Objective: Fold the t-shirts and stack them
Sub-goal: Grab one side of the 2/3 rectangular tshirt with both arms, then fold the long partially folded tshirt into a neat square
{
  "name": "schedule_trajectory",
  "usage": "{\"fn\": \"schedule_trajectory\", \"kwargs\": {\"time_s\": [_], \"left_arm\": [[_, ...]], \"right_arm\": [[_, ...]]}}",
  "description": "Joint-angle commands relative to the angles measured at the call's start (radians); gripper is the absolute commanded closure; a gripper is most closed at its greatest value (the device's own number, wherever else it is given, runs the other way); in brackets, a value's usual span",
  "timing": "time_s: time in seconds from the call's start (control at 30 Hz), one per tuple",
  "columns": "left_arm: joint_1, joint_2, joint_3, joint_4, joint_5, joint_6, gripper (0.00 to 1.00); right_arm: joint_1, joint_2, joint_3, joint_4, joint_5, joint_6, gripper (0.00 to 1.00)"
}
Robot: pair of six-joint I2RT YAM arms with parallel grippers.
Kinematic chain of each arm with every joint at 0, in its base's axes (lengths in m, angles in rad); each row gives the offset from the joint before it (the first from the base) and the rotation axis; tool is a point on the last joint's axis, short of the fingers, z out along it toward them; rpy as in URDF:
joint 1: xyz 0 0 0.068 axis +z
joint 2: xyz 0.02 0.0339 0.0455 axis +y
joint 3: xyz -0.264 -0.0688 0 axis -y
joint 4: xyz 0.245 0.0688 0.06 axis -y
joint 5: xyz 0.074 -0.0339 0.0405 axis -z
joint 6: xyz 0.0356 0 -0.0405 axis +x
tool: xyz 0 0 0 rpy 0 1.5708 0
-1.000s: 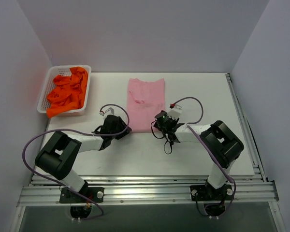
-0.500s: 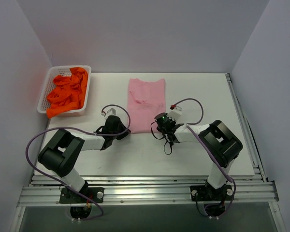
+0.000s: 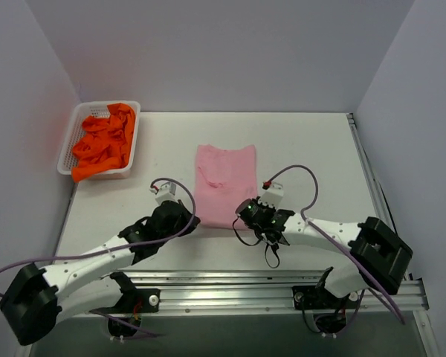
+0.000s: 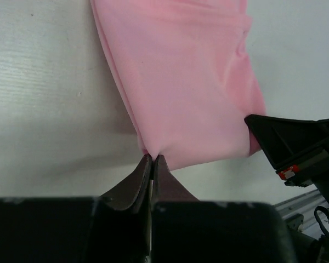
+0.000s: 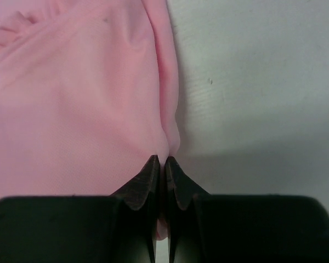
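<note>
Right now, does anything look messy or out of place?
Only the orange t-shirts: they sit crumpled in the white basket, one trailing over its near rim. The pink t-shirt has its near edge lifted off the table, slightly creased, with the left claw and right claw pinched shut on its near corners.

No legible text — none anywhere

Two arms at the table, the left arm [image 3: 89, 266] and the right arm [image 3: 327, 232] — white tubes between chunky black joints. A purple cable [image 3: 297, 166] loops off each. Black wedge fingers [image 4: 129, 186] taper to thin tips — a green light [image 3: 249, 210] glows on the right wrist.
</note>
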Motion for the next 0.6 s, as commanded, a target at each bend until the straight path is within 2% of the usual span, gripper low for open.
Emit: {"fn": "schedule_trajectory", "kwargs": {"time_s": [0.0,0.07,0.2,0.37,0.57], "left_arm": [[-0.038,-0.176,0.005,-0.25,-0.117,-0.037,0.98],[-0.043,-0.274,0.023,-0.327,-0.126,-0.038,0.98],[-0.041,-0.339,0.098,-0.398,-0.169,-0.006,0.97],[-0.011,-0.24,0.218,-0.382,-0.195,0.05,0.97],[0.072,-0.103,0.341,-0.297,-0.117,0.115,0.98]], "right_arm": [[0.09,-0.124,0.0,-0.244,0.134,0.121,1.0],[0.11,-0.179,0.012,-0.309,0.154,0.152,1.0],[0.121,-0.225,0.094,-0.37,0.207,0.134,1.0],[0.084,-0.152,0.24,-0.399,0.269,0.048,1.0],[0.015,-0.04,0.368,-0.372,0.253,-0.032,1.0]]}}
